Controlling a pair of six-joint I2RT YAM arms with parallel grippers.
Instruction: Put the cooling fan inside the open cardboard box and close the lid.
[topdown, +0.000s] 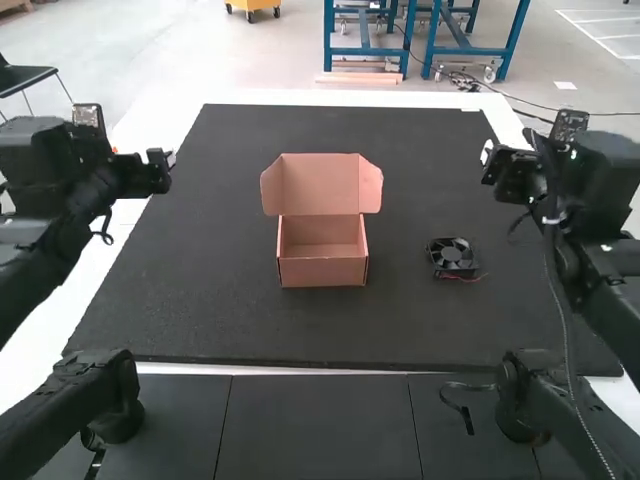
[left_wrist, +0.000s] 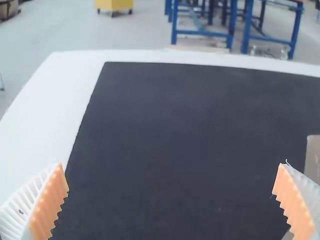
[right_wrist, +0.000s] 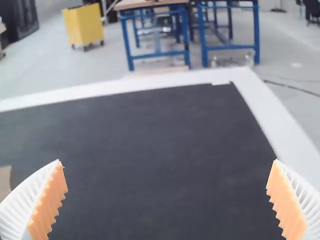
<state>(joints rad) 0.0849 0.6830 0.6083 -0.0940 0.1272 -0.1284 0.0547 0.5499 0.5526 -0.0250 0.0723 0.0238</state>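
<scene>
One cardboard box (topdown: 321, 250) is sitting on one black mat (topdown: 200, 280). One cooling fan (topdown: 452, 257) is lying near the box's right. Two grippers are hanging: left gripper (topdown: 158, 170) well left of the box, right gripper (topdown: 492, 165) well right.

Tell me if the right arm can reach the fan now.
Probably yes: the fan lies in the open on that arm's side, apart from the box; the right end effector is open.
</scene>
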